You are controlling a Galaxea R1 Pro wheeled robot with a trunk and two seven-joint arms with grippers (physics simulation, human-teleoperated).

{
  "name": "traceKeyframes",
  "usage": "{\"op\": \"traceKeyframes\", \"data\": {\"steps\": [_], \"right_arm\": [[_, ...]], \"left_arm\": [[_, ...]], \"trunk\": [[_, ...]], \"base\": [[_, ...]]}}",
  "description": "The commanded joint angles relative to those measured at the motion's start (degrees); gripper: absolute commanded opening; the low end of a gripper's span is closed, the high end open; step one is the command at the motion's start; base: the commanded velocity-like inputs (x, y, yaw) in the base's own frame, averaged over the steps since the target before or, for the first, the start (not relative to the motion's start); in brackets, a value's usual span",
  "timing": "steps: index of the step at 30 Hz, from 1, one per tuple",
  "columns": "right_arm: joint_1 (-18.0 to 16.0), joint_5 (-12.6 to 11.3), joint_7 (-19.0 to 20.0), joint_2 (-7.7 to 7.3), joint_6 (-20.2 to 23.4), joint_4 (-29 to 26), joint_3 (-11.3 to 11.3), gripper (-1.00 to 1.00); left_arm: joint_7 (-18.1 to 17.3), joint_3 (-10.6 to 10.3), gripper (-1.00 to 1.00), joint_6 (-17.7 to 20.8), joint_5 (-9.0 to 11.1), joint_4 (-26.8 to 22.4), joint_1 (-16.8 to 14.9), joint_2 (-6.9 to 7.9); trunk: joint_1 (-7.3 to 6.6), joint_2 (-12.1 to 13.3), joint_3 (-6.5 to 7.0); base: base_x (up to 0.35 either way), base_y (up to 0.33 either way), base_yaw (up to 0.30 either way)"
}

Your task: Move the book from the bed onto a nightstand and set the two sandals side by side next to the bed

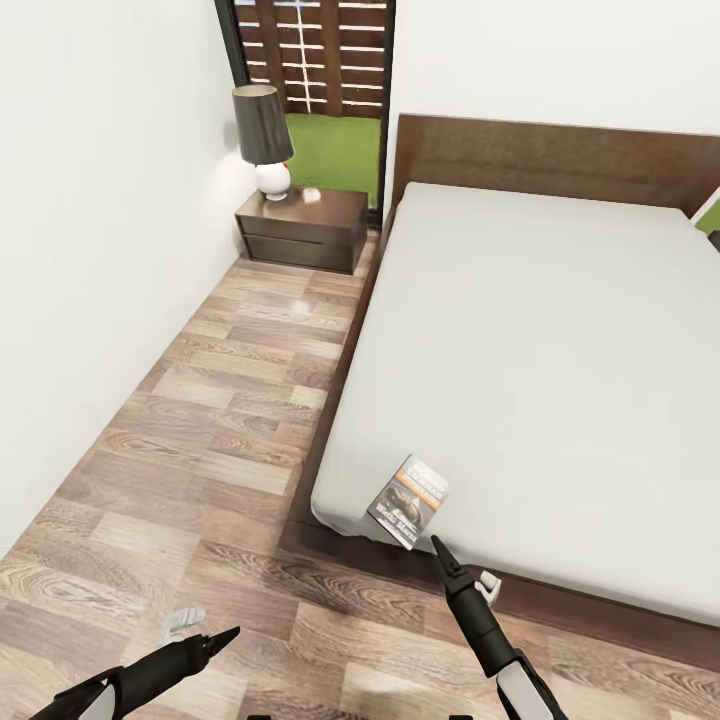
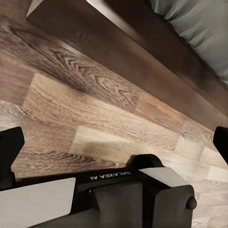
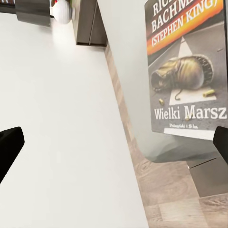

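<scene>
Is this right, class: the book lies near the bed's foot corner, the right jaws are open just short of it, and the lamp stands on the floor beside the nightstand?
One thing is wrong: the lamp stands on top of the nightstand, not on the floor, as the head view shows. The book does lie near the foot corner of the bed, with the open right gripper just short of it.

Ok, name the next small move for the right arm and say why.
Probably ease the right gripper forward and down over the book. In the head view the book lies flat near the corner of the bed, just ahead of the gripper's tip and not yet held. In the right wrist view its cover sits ahead between the spread fingers, so the jaws look open but the book is off to one side, by the right-hand finger.
</scene>
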Motion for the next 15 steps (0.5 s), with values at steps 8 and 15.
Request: {"op": "traceKeyframes", "data": {"steps": [8, 15], "right_arm": [[-0.03, -0.19, 0.24, 0.05, 0.59, 0.01, -0.25, 1.00], [-0.03, -0.19, 0.24, 0.04, 0.59, 0.01, -0.25, 1.00]], "left_arm": [[-0.40, 0.46, 1.00, 0.22, -0.25, 0.03, -0.04, -0.01], [-0.44, 0.46, 1.00, 0.22, -0.25, 0.03, -0.03, -0.01]], "trunk": [[0.00, -0.02, -0.03], [0.00, -0.02, -0.03]], "base": [[0.000, 0.002, 0.000], [0.000, 0.134, 0.000]]}}
